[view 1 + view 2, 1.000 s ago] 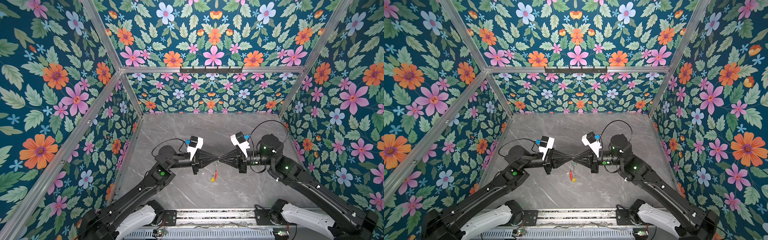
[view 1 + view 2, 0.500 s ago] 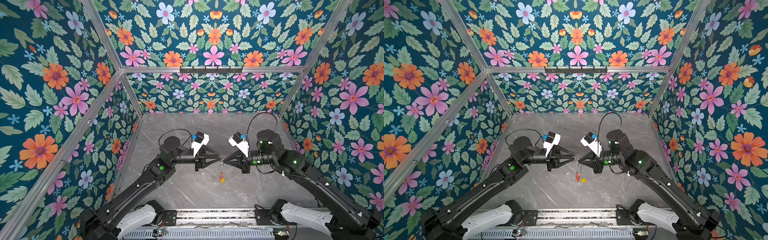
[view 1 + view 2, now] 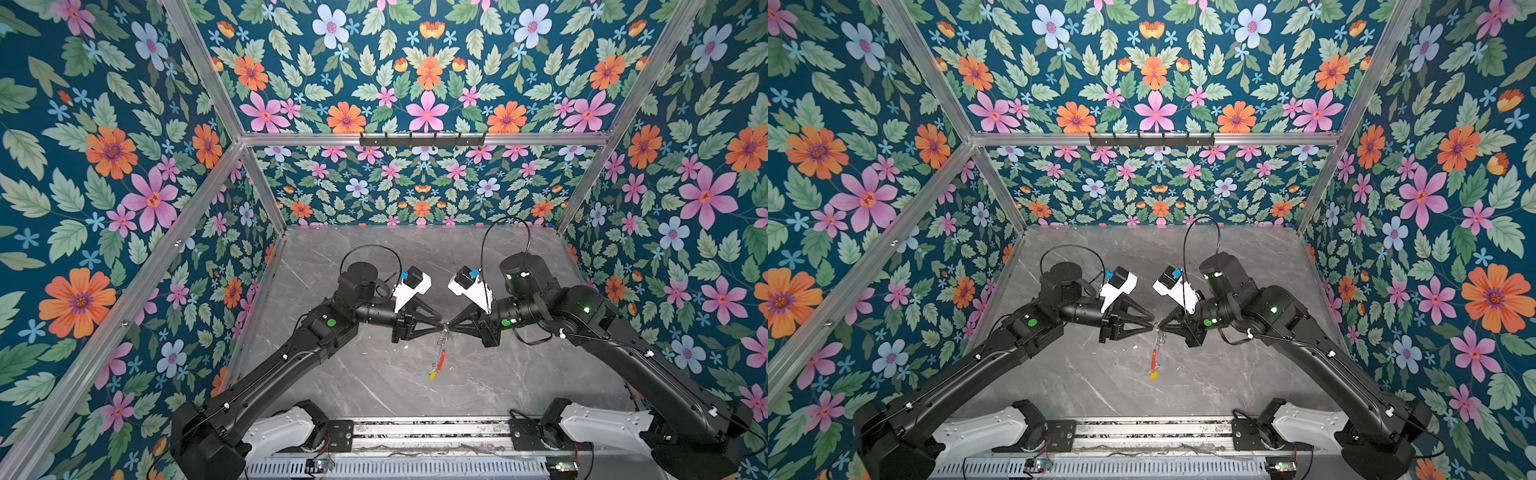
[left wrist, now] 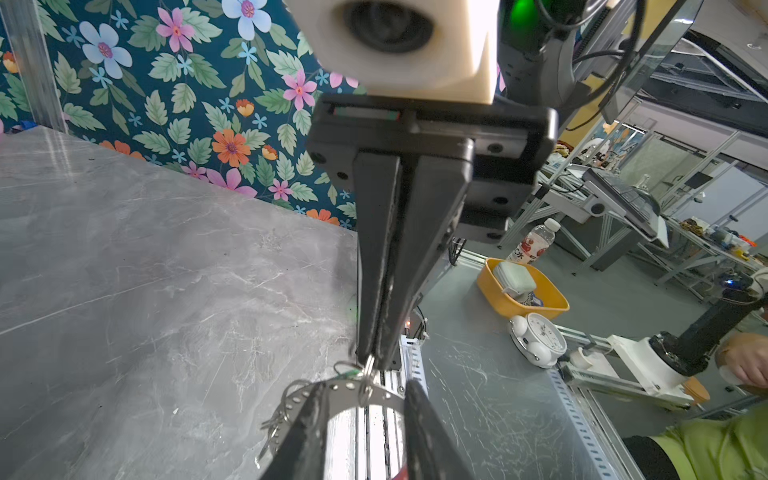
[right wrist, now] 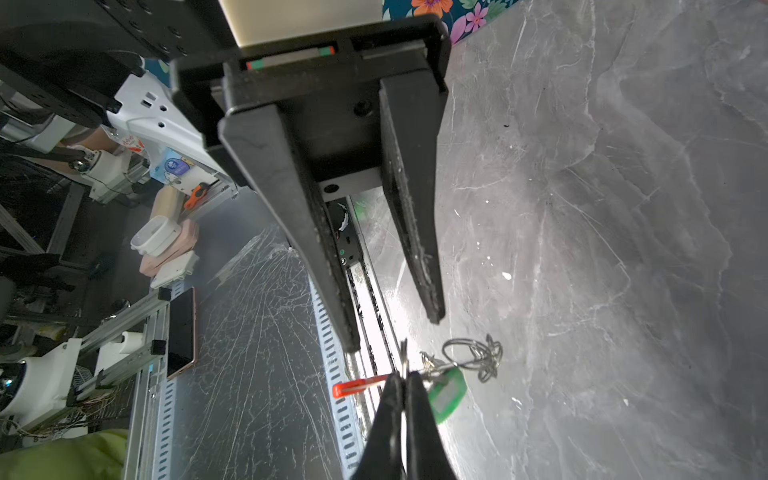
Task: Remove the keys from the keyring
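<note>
Wire of the keyring (image 3: pixel 441 355) hung over the middle of the grey table (image 3: pixel 353 374). Its red key hung downward, with the yellow key (image 3: pixel 433 375) at the low end and the green key (image 5: pixel 446 392) higher, beside the small silver rings (image 5: pixel 478 357). The right gripper (image 5: pixel 403 380) was pinched fully together on a thin ring at the top of the keyring. The left gripper (image 5: pixel 395 332), reaching in from the left, had its jaws partly apart just beside that place and gripped nothing.

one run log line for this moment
left gripper: jaws open, empty | right gripper: jaws shut on keyring, which hangs down | yellow key: lowest on it | green key: by the grip
</note>
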`<state>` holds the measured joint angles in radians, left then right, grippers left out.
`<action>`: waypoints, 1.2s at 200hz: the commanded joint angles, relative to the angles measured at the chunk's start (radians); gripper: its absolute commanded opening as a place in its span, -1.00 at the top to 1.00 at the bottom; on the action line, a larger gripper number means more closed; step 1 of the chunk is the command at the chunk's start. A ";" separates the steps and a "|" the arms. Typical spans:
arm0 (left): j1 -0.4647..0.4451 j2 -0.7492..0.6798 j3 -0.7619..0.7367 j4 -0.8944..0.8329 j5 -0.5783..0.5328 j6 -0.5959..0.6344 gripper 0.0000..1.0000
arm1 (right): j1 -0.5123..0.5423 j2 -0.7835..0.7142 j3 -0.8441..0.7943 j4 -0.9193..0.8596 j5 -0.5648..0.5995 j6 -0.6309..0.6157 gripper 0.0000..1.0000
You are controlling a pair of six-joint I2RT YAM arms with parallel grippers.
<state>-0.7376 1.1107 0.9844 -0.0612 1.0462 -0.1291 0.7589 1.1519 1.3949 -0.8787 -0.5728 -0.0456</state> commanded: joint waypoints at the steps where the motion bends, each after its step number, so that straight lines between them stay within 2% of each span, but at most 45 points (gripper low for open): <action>1: -0.001 0.008 0.008 0.002 0.033 0.016 0.34 | 0.009 0.006 0.012 -0.011 0.007 -0.018 1.00; 33: -0.003 0.020 0.011 0.005 0.049 0.016 0.40 | 0.013 0.012 0.015 -0.005 0.010 -0.019 1.00; 57: -0.004 0.022 0.010 0.005 0.056 0.017 0.57 | 0.012 0.017 0.016 -0.001 0.013 -0.017 1.00; 88: -0.007 0.024 0.009 0.006 0.058 0.016 0.57 | 0.015 0.019 0.016 0.009 0.020 -0.013 1.00; 135: -0.009 0.030 0.007 0.008 0.057 0.017 0.67 | 0.025 0.025 0.021 0.025 0.031 -0.007 1.00; 191: -0.009 0.021 0.005 0.009 0.040 0.022 1.00 | 0.033 0.025 0.022 0.052 0.031 0.006 1.00; 226: -0.009 0.009 -0.003 0.017 0.024 0.032 1.00 | 0.042 0.015 0.010 0.089 0.043 0.021 1.00; 240: -0.008 -0.011 -0.019 0.051 0.006 0.030 1.00 | 0.043 -0.020 -0.023 0.147 0.070 0.038 0.68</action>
<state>-0.7448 1.1225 0.9802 -0.0746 1.0710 -0.1165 0.7986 1.1671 1.4002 -0.8642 -0.5285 -0.0341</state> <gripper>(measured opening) 0.050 0.055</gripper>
